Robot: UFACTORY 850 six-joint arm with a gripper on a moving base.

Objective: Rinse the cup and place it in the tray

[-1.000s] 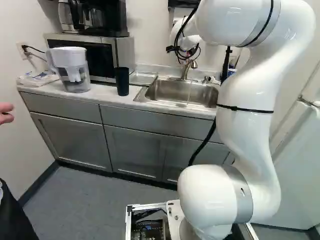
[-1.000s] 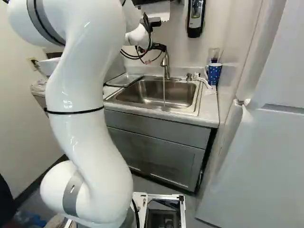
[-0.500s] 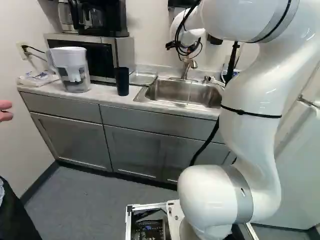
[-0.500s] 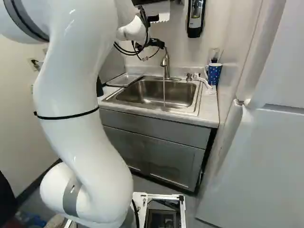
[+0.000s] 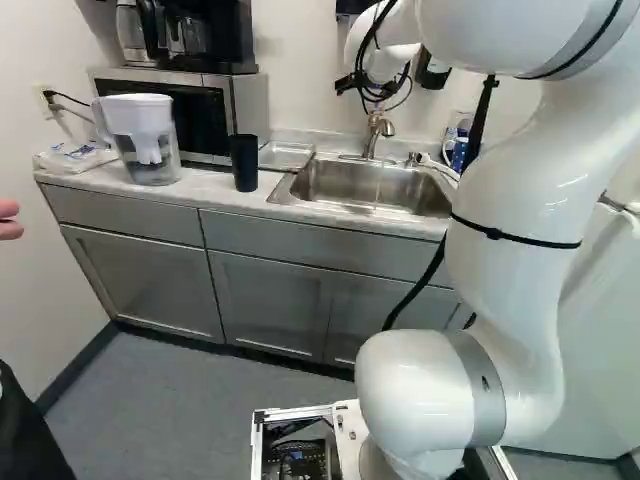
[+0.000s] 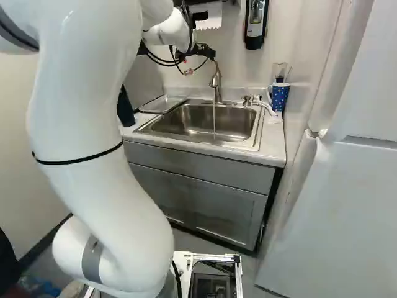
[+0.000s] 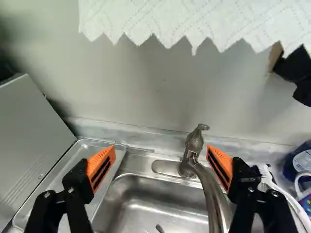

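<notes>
Dark cup [image 5: 244,162] stands on the counter [image 5: 212,188] in the left base view, between pitcher [image 5: 145,140] and metal tray [image 5: 286,157]. Right base view: the sink [image 6: 177,124] receives running water [image 6: 214,121]; the gripper [image 6: 201,52] is near the faucet [image 6: 216,87]. Wrist view: it is open, 2 fingers apart.

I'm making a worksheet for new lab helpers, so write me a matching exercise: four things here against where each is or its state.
1. Faucet
2. Dark cup
3. Tray
4. Hand

A. Flat between microwave and sink
B. Open, nothing gripped
C. Water running from it
D. Upright on the counter, near the pitcher

Pairs: 1-C, 2-D, 3-A, 4-B
</notes>
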